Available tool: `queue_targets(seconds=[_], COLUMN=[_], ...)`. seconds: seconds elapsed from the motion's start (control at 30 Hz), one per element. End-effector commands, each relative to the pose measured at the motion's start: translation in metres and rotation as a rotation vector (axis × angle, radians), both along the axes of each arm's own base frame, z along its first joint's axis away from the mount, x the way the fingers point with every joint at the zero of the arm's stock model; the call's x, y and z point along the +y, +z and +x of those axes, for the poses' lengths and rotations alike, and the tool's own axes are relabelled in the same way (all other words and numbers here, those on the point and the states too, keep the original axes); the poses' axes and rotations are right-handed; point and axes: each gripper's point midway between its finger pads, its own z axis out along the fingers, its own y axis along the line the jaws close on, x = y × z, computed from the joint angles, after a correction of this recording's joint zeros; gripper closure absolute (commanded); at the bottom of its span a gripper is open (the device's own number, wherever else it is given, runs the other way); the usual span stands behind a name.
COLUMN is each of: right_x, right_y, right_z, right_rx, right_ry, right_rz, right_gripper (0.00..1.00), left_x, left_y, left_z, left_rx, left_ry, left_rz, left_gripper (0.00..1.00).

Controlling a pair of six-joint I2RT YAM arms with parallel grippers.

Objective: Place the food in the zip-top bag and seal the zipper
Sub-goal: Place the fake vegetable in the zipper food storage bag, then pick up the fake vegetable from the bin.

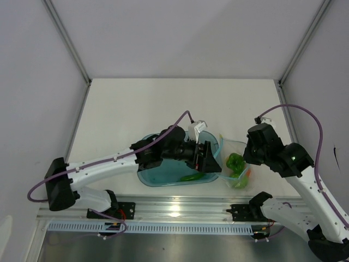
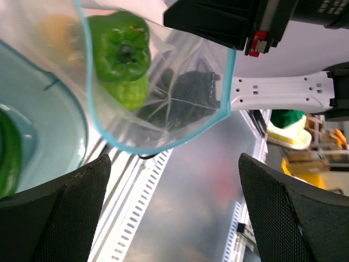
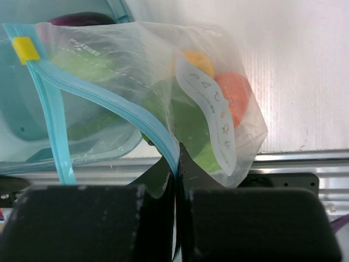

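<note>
Your right tool (image 3: 177, 176) is clamped on the teal zipper (image 3: 50, 112) of the zip-top bag (image 3: 136, 60), held just right of the blue tub (image 1: 163, 173), with the green bell pepper (image 2: 122, 49) inside. Your left tool (image 2: 174, 185) gapes wide over the tub. The film looks limp, light and slippery, so grip the stiffer zipper.

Table (image 1: 163, 109): white top, evenly lit. Wall panels (image 1: 185, 33): plain pale grey, three sides. Frame posts (image 1: 66, 41): slim aluminium, at both far corners. Rail (image 1: 180, 207): brushed aluminium, along near table edge. Slotted strip (image 1: 163, 226): pale, beside rail
</note>
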Motion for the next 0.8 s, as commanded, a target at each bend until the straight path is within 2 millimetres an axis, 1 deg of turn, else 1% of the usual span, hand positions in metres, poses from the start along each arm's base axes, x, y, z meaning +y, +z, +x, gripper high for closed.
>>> queue_targets(seconds=[0.0,0.03,0.07,0.1,0.13,0.17,0.2,0.23,0.3,0.33,0.37,0.4,0.43,0.53,0.6,0.63,0.77], right_x=[-0.016,-0.019,-0.021,-0.022,-0.020,-0.020,-0.020,-0.020,-0.021,-0.022,-0.022,-0.023,-0.024,-0.027,-0.030,-0.030,-0.029], right_y=[0.011,0.011,0.010,0.010,0.009,0.009,0.009,0.009,0.010,0.011,0.011,0.011,0.010,0.010,0.011,0.012,0.009], right_z=[0.002,0.001,0.002,0.002,0.002,0.003,0.003,0.005,0.006,0.006,0.006,0.006,0.006,0.004,0.005,0.005,0.009], right_rx=[-0.030,-0.029,-0.032,-0.031,-0.032,-0.030,-0.030,-0.024,-0.022,-0.027,-0.027,-0.030,-0.029,-0.031,-0.037,-0.042,-0.055], right_ry=[-0.057,-0.065,-0.073,-0.077,-0.075,-0.075,-0.075,-0.074,-0.077,-0.083,-0.083,-0.084,-0.085,-0.085,-0.093,-0.093,-0.079], right_rz=[-0.058,-0.066,-0.075,-0.078,-0.073,-0.077,-0.077,-0.086,-0.095,-0.100,-0.102,-0.103,-0.106,-0.118,-0.127,-0.128,-0.139], right_gripper=[1.00,1.00,1.00,1.00,1.00,1.00,1.00,1.00,1.00,1.00,1.00,1.00,1.00,1.00,1.00,1.00,1.00], left_x=[0.027,0.036,0.046,0.051,0.058,0.065,0.072,0.080,0.092,0.101,0.107,0.114,0.121,0.134,0.136,0.133,0.122], left_y=[0.002,0.003,-0.006,-0.008,-0.016,-0.016,-0.023,-0.025,-0.033,-0.037,-0.039,-0.047,-0.048,-0.066,-0.072,-0.079,-0.094], left_z=[0.010,0.012,0.019,0.023,0.027,0.031,0.034,0.042,0.048,0.057,0.062,0.066,0.073,0.086,0.090,0.092,0.095], left_rx=[-0.116,-0.132,-0.148,-0.169,-0.175,-0.182,-0.178,-0.174,-0.164,-0.155,-0.147,-0.137,-0.124,-0.085,-0.070,-0.049,-0.017], left_ry=[0.080,0.106,0.153,0.170,0.188,0.207,0.222,0.250,0.279,0.312,0.330,0.347,0.367,0.387,0.382,0.366,0.318], left_rz=[0.062,0.073,0.123,0.143,0.169,0.179,0.211,0.223,0.246,0.262,0.268,0.281,0.284,0.322,0.341,0.353,0.384], left_gripper=[0.00,0.00,0.01,0.01,0.00,0.01,0.00,0.00,0.00,0.00,0.01,0.01,0.01,0.00,0.01,0.00,0.00])
